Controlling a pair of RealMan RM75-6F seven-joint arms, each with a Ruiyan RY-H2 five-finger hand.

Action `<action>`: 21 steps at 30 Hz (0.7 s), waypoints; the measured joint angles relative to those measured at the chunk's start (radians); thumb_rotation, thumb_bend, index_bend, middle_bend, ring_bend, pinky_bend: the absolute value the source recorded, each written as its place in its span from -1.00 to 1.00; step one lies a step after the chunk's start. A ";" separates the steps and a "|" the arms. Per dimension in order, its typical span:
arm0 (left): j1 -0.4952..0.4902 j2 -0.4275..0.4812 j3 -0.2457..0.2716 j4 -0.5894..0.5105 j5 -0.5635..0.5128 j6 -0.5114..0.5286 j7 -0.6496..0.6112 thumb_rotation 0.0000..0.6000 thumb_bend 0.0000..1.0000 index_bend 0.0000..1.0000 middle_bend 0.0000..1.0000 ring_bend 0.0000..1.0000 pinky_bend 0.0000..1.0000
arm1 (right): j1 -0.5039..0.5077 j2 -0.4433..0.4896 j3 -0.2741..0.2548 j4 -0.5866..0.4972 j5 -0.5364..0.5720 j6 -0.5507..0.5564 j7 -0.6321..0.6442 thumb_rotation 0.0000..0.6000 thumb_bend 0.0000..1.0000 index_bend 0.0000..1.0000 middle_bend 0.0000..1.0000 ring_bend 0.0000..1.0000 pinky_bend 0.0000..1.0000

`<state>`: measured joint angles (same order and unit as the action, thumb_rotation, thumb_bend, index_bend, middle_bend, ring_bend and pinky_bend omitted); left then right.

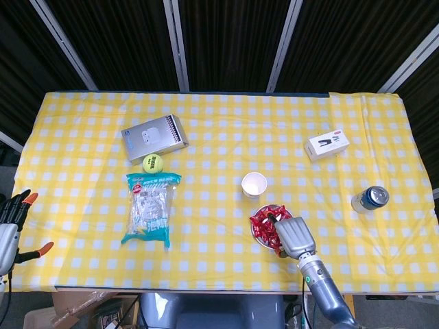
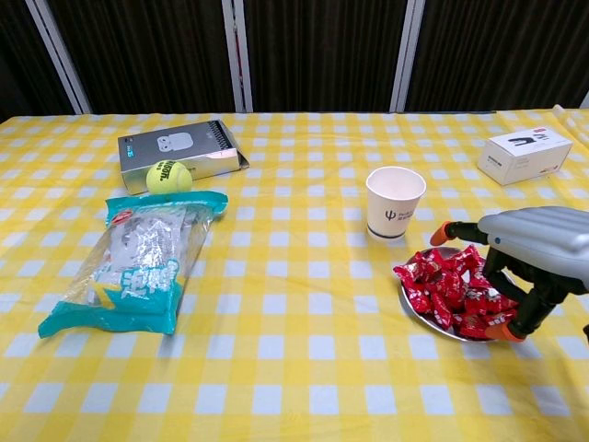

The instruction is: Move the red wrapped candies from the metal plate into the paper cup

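Over the near right of the surface, the right robot hand hangs above the metal plate, fingers spread and curled down among the red wrapped candies; whether it pinches one yet I cannot tell. These candies look light, small and crinkly, likely slippery in foil, so pinching one across its middle seems best. Just beyond the plate stands the paper cup, upright and easily tipped. Far left, the left robot hand idles with fingers apart.
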<state>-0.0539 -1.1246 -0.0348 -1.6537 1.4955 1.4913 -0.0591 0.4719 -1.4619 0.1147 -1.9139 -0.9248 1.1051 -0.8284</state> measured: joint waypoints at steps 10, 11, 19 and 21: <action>0.000 -0.006 0.001 0.002 0.001 0.004 0.016 1.00 -0.92 -1.00 -1.00 -1.00 -1.00 | 0.030 -0.034 0.009 0.041 0.044 -0.004 0.067 1.00 -0.49 -0.51 0.61 0.84 1.00; 0.000 -0.007 0.001 0.002 0.000 0.004 0.017 1.00 -0.92 -1.00 -1.00 -1.00 -1.00 | 0.033 -0.035 0.010 0.043 0.047 -0.005 0.074 1.00 -0.49 -0.48 0.61 0.84 1.00; -0.001 -0.009 0.001 -0.002 -0.003 0.002 0.028 1.00 -0.92 -1.00 -1.00 -1.00 -1.00 | 0.050 -0.055 0.015 0.084 0.066 -0.024 0.137 1.00 -0.49 -0.46 0.61 0.84 1.00; -0.001 -0.010 0.001 -0.003 -0.004 0.002 0.030 1.00 -0.91 -1.00 -1.00 -1.00 -1.00 | 0.056 -0.062 0.019 0.097 0.074 -0.033 0.158 1.00 -0.49 -0.46 0.61 0.84 1.00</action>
<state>-0.0547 -1.1341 -0.0339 -1.6562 1.4911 1.4929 -0.0294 0.5274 -1.5237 0.1339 -1.8173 -0.8506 1.0722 -0.6703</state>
